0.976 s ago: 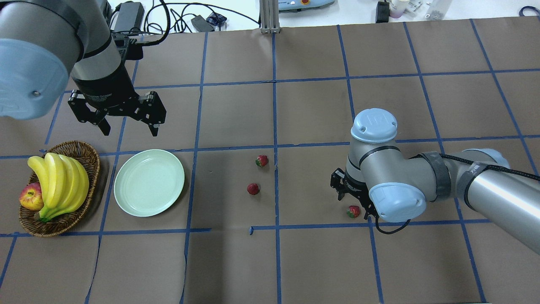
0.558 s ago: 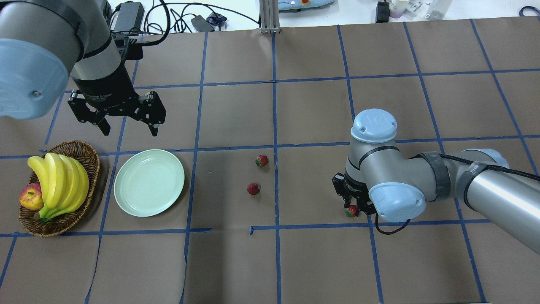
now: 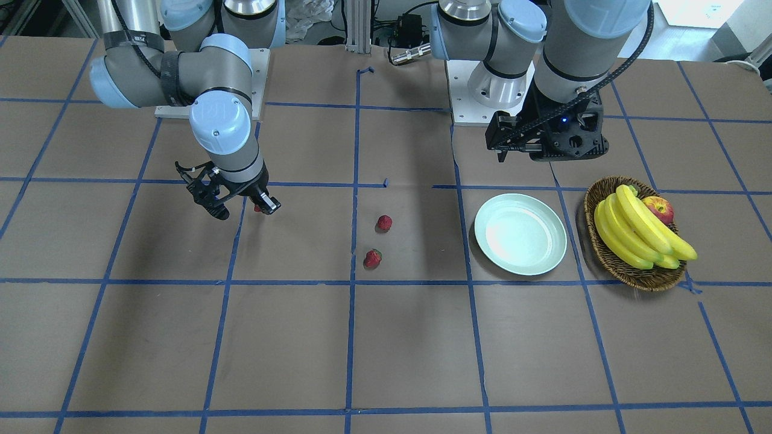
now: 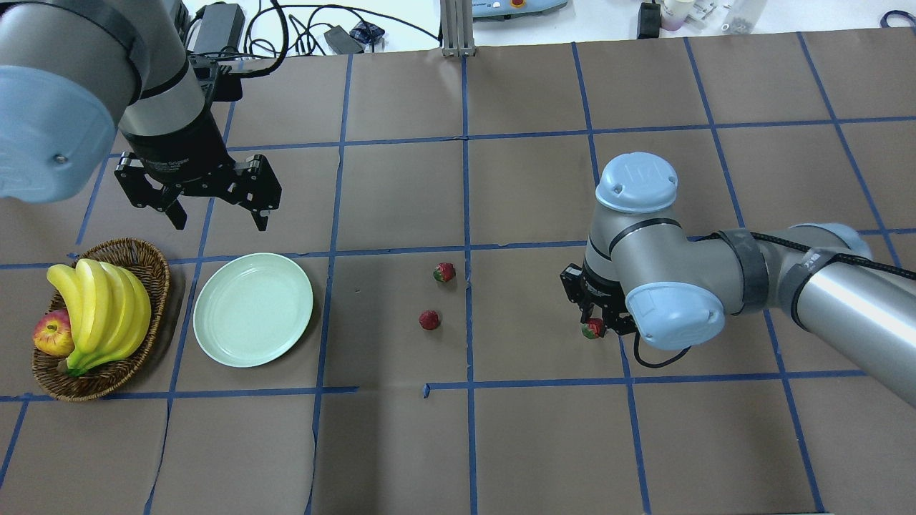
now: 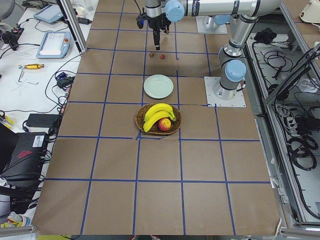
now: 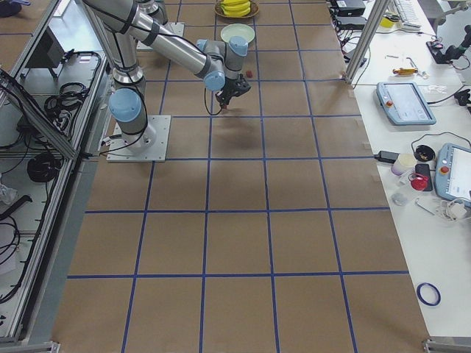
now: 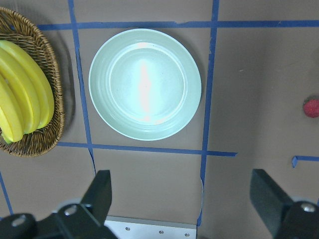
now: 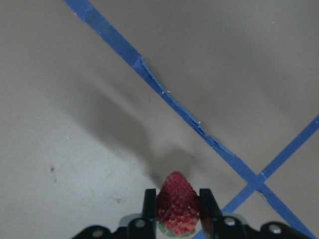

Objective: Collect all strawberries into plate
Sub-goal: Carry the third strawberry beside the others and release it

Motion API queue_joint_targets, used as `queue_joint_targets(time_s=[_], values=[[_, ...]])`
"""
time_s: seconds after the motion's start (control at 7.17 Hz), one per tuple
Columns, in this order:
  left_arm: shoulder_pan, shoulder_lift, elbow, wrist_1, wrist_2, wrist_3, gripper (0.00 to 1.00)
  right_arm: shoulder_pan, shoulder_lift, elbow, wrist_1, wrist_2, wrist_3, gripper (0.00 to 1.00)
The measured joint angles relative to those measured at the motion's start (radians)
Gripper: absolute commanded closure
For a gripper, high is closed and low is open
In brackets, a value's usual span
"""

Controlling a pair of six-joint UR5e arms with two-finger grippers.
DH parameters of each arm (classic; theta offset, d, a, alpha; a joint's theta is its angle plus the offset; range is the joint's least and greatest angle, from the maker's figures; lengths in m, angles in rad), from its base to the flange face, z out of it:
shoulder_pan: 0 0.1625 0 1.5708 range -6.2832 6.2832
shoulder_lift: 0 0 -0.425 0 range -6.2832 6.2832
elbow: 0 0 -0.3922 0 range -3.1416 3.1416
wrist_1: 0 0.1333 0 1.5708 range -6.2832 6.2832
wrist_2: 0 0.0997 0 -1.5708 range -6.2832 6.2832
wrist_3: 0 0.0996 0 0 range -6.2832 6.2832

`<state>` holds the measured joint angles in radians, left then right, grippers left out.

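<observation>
My right gripper [image 4: 595, 328] is shut on one small red strawberry [image 4: 592, 330] and holds it just above the brown table; the right wrist view shows the strawberry [image 8: 176, 203] pinched between both fingers [image 8: 149, 205]. Two more strawberries [image 4: 444, 272] [image 4: 429, 320] lie near the table's middle, also seen in the front view [image 3: 384, 223] [image 3: 373, 258]. The pale mint plate [image 4: 252, 309] lies empty at the left, and shows in the left wrist view [image 7: 144, 83]. My left gripper [image 4: 220, 214] hangs open and empty behind the plate.
A brown wicker basket [image 4: 150, 265] with bananas [image 4: 100, 307] and a red-yellow apple [image 4: 51, 334] stands left of the plate. Blue tape lines grid the table. Cables and gear lie beyond the far edge.
My right gripper has closed on the strawberry at the right and lifted it a little, shifting away from the table's near edge. The left arm has not moved.
</observation>
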<state>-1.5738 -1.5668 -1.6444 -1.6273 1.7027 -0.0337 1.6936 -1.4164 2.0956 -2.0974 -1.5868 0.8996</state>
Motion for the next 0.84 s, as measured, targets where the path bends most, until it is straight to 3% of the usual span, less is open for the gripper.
queue_joint_targets(time_s=[0.42, 0.84], values=[[0.0, 0.001, 0.003, 0.001, -0.001, 0.0, 0.0, 0.064, 0.036, -0.212, 0.045, 0.077, -0.013, 1.0], [0.0, 0.003, 0.008, 0.001, -0.003, 0.0, 0.0, 0.208, 0.193, -0.423, 0.041, 0.098, -0.011, 1.0]])
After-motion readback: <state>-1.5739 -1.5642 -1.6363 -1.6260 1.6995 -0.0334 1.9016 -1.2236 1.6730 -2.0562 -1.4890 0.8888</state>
